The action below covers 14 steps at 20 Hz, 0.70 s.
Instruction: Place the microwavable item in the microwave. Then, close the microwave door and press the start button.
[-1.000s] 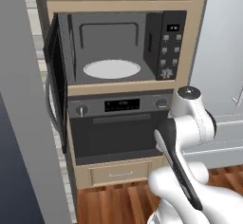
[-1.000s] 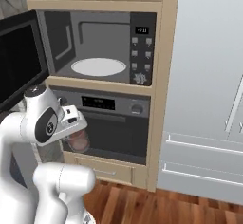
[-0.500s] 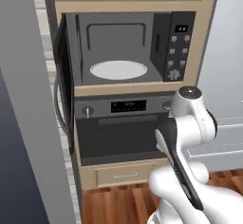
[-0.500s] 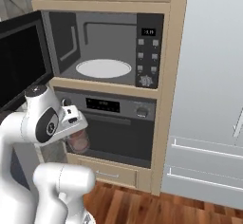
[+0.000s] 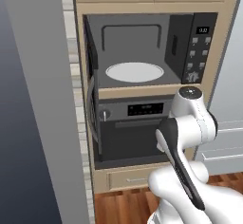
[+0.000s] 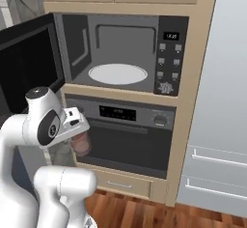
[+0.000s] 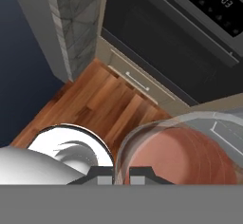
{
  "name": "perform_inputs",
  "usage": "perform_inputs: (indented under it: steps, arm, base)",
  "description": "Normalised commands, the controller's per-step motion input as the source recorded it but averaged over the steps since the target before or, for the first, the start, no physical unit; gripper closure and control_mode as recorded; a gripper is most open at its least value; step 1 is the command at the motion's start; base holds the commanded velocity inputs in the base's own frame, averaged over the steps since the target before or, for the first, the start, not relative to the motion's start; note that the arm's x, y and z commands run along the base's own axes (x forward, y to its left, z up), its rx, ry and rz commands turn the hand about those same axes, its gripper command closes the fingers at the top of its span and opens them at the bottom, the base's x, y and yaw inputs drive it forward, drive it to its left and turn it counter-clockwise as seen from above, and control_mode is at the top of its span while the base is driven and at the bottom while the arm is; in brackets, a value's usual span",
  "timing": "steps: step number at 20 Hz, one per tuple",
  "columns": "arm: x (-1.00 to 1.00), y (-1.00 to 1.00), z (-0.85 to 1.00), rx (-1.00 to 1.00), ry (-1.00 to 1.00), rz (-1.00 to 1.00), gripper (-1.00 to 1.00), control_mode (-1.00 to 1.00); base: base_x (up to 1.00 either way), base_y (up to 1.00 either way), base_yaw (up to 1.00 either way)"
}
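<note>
1. Across the last second both base views have shifted: the base has driven, bringing the wide dark grey-black microwave [image 6: 120, 53] more squarely ahead.
2. The fingers [image 7: 121, 173] stay clamped on the translucent pinkish-brown tumbler cup [image 6: 81, 143], level with the oven.
3. The white round turntable [image 5: 135, 71] lies above and beyond the fingers, with the dark grey microwave door [image 6: 29, 65] swung open; lifting the cup in looks next.

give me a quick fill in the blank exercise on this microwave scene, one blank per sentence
1. The wide dark microwave door stands ____.
2. The white round turntable inside the dark grey built-in microwave has ____ on it.
3. The tool holds the translucent pinkish-brown tumbler cup in front of the black ____ below the microwave.
4. The button panel is on the microwave's ____ side in both base views.

Missing words: open; nothing; oven; right
</note>
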Motion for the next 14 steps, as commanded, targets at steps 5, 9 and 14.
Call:
perform_inputs:
  steps: [5, 9, 14]
  arm:
    - [0.00, 0.00, 0.00, 0.00, 0.00, 0.00, 1.00, 1.00]
    - [0.00, 0.00, 0.00, 0.00, 0.00, 0.00, 1.00, 1.00]
    - [0.00, 0.00, 0.00, 0.00, 0.00, 0.00, 1.00, 1.00]
  base:
    - [0.33, 0.18, -0.09]
    - [0.26, 0.03, -0.05]
    - [0.04, 0.00, 0.00]
